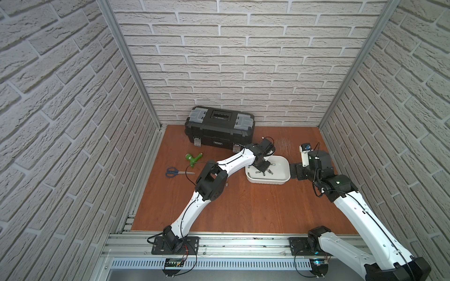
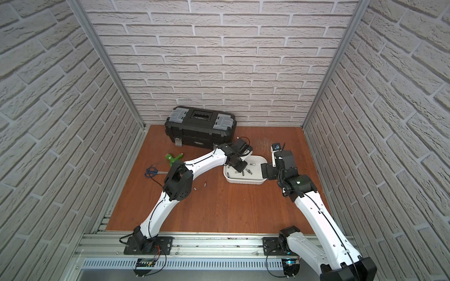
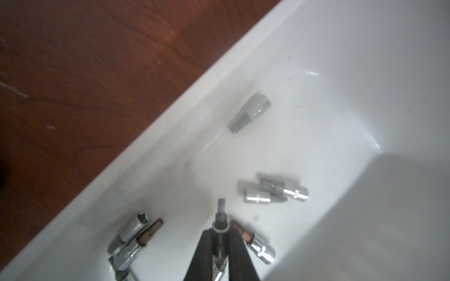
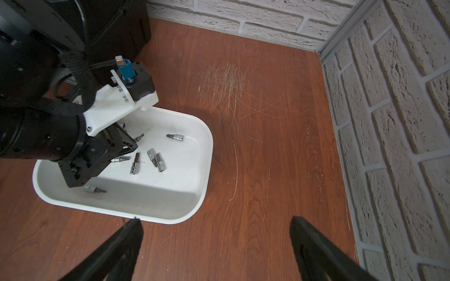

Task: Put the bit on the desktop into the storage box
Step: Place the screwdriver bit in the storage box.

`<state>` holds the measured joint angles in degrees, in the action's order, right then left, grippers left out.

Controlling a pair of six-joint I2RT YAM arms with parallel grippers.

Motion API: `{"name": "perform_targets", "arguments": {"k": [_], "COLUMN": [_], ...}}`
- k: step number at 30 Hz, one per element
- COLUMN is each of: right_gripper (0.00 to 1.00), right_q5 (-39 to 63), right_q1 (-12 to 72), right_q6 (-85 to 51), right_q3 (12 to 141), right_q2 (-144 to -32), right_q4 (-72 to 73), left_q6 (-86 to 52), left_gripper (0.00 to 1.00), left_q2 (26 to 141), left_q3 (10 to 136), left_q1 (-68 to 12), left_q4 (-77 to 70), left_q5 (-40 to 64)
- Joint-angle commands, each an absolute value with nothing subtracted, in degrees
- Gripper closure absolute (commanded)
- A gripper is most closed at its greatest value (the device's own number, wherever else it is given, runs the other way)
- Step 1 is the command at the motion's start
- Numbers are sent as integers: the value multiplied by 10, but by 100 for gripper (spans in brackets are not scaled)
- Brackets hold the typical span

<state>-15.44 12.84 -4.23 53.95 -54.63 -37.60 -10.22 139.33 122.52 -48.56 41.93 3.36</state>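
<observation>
- My left gripper (image 3: 220, 233) is pinched tight on one small steel bit (image 3: 221, 210). The tip pokes out past the fingertips, so the bit cannot slip before I let go.
- Directly beneath it is the floor of the storage box (image 3: 160, 131), the white tub. I judge the bit is held low there so it drops without bouncing out.
- Around the fingers, other bits (image 3: 250, 112) lie loose on the tub floor, already delivered.
- Well to the left of that gripper, beside the left elbow (image 2: 177, 181), two bits (image 2: 205, 184) wait on the desktop (image 2: 243, 206).
- My right gripper (image 4: 214, 243) is spread wide and empty, just beside the tub's short end and out of the way.
</observation>
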Motion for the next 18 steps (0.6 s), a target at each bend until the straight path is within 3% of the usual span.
{"name": "perform_targets", "arguments": {"k": [1,11,18], "right_gripper": [1,1,1], "right_q5": [-163,-163,-163], "right_q1": [122,122,122], "right_q6": [-43,-43,-43], "right_q3": [534,534,534], "right_q2": [-537,-538,-538], "right_q4": [-354,-354,-354], "left_q6": [-112,-112,-112], "left_gripper": [86,75,56], "left_q2": [1401,1394,1366], "left_q3": [1240,1239,1228], "left_q1": [-477,-478,-480], "left_q4": [413,417,424], "left_q5": [47,48,43]}}
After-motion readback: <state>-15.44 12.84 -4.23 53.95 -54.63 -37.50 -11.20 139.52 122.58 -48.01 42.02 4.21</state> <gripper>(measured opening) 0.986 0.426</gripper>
